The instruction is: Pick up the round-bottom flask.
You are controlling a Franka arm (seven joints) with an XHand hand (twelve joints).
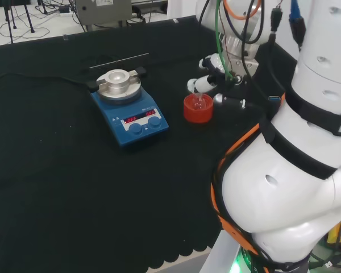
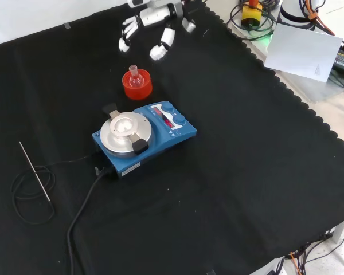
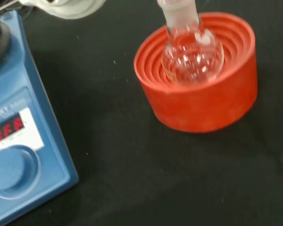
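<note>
Flask [image 2: 135, 78] sits upright in red ring stand [image 2: 137, 87], at 12 o'clock from blue hotplate [image 2: 160, 134] in front view. Robot hand [image 2: 152, 26] hovers beyond, fingers spread, empty.

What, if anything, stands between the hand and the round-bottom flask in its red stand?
Nothing visible does. In the front view the hand hangs open above bare cloth just beyond the round-bottom flask, which sits in the red ribbed stand. The blue hotplate lies on the flask's other side.

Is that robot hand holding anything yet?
No. The hand hangs open above the cloth, apart from the round-bottom flask, which sits in its red stand.
</note>
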